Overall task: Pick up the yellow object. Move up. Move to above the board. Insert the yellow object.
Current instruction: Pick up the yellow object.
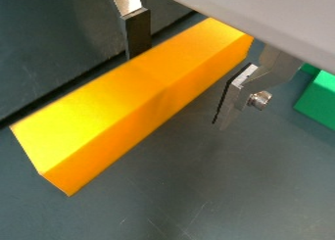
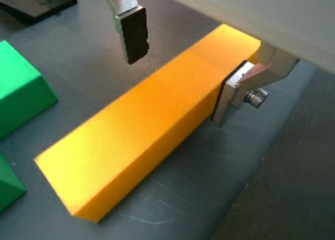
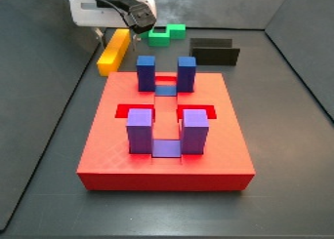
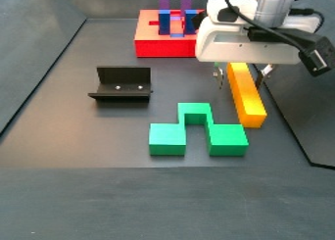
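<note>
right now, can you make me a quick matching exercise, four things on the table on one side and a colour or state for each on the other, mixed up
Things:
1. bar
2. board
3. notched block
4. fixture

Descriptions:
A. green, lying on the floor apart from the arm
B. dark, L-shaped, standing alone
C. red, with blue and purple posts on it
D. yellow-orange, lying on the floor between the open jaws of the gripper

Pairs: 1-D, 2-C, 3-A, 4-B
</note>
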### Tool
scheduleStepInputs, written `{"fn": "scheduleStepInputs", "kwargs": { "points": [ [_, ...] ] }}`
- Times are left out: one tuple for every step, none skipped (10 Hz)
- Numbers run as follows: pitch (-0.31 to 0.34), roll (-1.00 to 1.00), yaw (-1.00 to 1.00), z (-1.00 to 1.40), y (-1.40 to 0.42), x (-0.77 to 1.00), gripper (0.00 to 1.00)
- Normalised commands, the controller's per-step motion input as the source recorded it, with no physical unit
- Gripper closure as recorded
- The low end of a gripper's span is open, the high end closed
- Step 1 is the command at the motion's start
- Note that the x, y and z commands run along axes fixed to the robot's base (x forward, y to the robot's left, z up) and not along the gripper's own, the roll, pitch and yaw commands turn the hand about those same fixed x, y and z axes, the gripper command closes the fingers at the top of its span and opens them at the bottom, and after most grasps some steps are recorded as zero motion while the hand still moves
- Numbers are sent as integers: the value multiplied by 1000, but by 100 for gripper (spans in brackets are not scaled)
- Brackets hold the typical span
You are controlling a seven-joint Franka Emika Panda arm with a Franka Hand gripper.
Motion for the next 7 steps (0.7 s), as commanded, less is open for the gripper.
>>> {"fn": "scheduleStepInputs", "kwargs": {
  "points": [
    [0, 3, 0, -31, 0, 0, 0],
    [0, 27, 0, -80, 0, 0, 0],
    [0, 34, 0, 0, 0, 0, 0],
    [0, 0, 0, 0, 0, 0, 100],
    [0, 0, 0, 0, 0, 0, 100],
    [0, 0, 0, 0, 0, 0, 100],
    [0, 0, 0, 0, 0, 0, 100]
  ]
}}
